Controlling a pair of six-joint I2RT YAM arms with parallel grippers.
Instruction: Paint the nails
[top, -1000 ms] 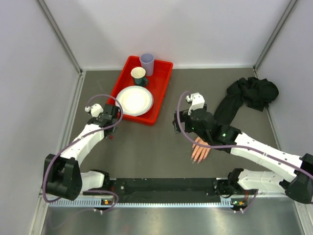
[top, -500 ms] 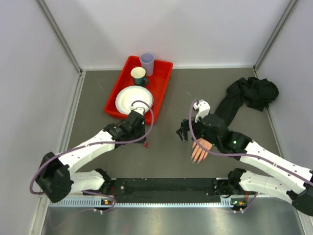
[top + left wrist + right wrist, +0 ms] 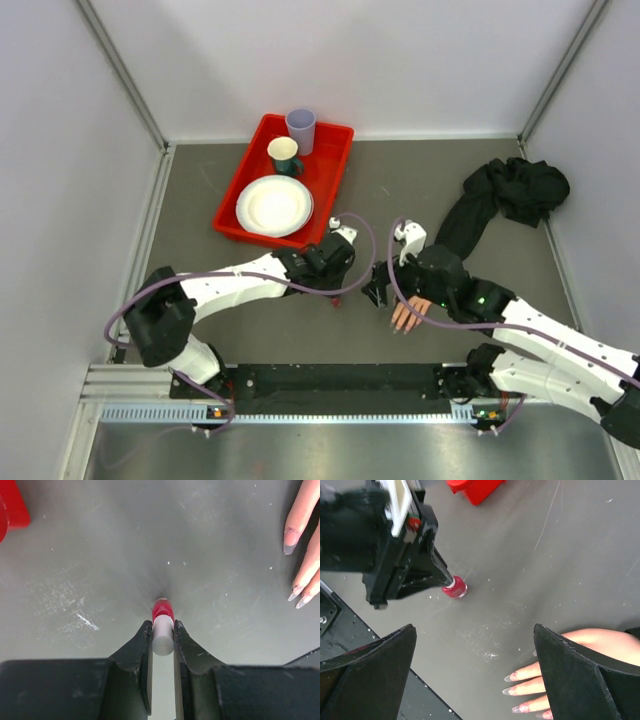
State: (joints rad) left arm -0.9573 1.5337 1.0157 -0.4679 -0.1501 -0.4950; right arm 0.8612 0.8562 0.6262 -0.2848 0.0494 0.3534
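The mannequin hand [image 3: 410, 312] lies palm down on the grey table, its black sleeve trailing to the back right. Its nails [image 3: 509, 678] are long, pale and translucent with pink smudges. The left wrist view shows them at its right edge [image 3: 290, 545]. My left gripper [image 3: 162, 625] is shut on the pale grey top of a small red polish bottle [image 3: 163, 611], held at or just above the table, left of the fingers. In the overhead view that gripper [image 3: 335, 293] faces my right gripper [image 3: 378, 290]. My right gripper [image 3: 474, 627] stands wide open above the fingertips, holding nothing.
A red tray [image 3: 330, 190] at the back left holds a white plate [image 3: 274, 205], a green cup [image 3: 283, 153] and a lilac cup [image 3: 301, 128]. Bunched black cloth [image 3: 515, 185] lies at the back right. A black rail [image 3: 340, 380] runs along the near edge.
My left arm has swung right from beside the tray to the table's middle, carrying the bottle. My right gripper has shifted slightly nearer, staying open over the hand.
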